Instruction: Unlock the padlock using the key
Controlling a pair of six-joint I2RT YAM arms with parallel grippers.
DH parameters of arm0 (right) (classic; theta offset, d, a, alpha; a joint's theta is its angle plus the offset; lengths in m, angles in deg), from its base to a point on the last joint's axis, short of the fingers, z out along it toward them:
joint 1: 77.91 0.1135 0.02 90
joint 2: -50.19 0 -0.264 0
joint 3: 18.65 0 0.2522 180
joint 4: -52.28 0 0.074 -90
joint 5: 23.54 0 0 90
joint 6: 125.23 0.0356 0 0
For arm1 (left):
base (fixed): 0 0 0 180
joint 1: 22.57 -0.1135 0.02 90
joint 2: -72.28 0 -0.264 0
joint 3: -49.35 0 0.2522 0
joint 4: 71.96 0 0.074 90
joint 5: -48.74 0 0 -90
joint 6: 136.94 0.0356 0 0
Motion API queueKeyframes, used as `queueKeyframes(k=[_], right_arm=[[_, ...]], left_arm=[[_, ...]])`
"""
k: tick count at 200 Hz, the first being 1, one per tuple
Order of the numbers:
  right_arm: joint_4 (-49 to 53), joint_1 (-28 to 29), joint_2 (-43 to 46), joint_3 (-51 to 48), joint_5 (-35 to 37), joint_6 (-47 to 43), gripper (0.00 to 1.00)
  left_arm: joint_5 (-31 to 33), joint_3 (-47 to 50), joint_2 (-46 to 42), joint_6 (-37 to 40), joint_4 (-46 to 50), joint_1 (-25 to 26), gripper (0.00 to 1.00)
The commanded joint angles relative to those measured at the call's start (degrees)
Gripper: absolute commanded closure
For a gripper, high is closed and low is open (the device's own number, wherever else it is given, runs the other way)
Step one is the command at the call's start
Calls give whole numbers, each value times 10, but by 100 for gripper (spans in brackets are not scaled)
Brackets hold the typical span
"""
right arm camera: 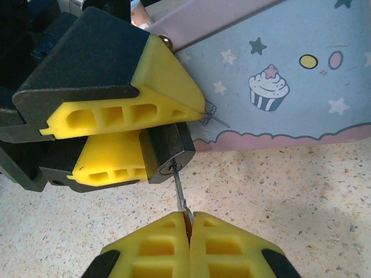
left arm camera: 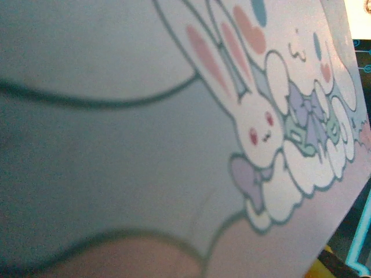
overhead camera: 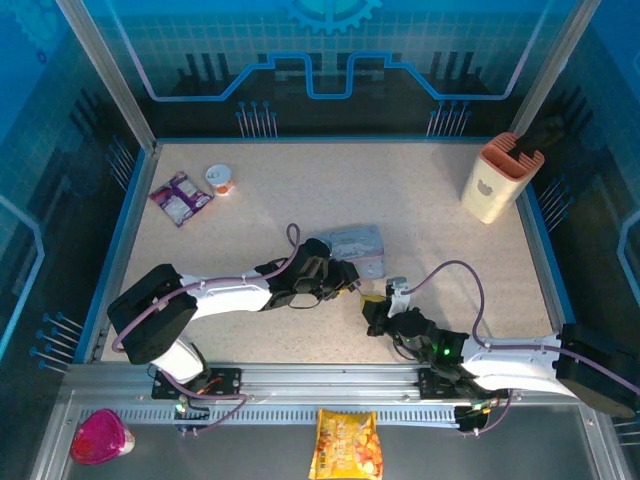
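The dark padlock (right arm camera: 168, 147) is clamped between the yellow fingers (right arm camera: 145, 87) of my left gripper (overhead camera: 345, 280), with its keyhole face turned toward the right wrist camera. My right gripper (right arm camera: 188, 223) is shut on the slim metal key (right arm camera: 180, 185). The key's blade reaches up to the keyhole and its tip sits in the slot; how deep it goes I cannot tell. Both grippers meet just in front of the pastel cartoon tin box (overhead camera: 355, 245). The tin's bunny lid (left arm camera: 145, 145) is close up in the left wrist view, and its side (right arm camera: 278, 69) stands behind the padlock.
A peach holder (overhead camera: 497, 180) with a dark tool stands at the back right. A purple packet (overhead camera: 180, 195) and a small cup (overhead camera: 219, 179) lie at the back left. A pink object (overhead camera: 100, 437) and a yellow snack bag (overhead camera: 345, 445) lie in front of the rail.
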State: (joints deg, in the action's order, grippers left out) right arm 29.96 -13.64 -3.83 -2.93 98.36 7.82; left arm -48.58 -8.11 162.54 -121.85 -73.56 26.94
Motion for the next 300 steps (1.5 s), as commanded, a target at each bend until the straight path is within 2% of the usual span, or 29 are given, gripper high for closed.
queueKeyframes(k=[1,136,212,253,300], right_arm=[[-44,-9,1,17,3,2,100],[-81,-18,9,17,-27,-2,100],[-126,-64,32,-1,-112,-67,100],[-137,-72,44,-3,-105,-108,100],[-139,-104,60,-4,-137,-121,100]], left_arm=[[-38,-5,-2,4,-23,20,89],[-45,-1,-4,4,-20,30,92],[-69,2,-23,-11,-24,37,93],[-82,-1,-33,-28,-36,40,95],[-92,-4,-39,-36,-40,41,96]])
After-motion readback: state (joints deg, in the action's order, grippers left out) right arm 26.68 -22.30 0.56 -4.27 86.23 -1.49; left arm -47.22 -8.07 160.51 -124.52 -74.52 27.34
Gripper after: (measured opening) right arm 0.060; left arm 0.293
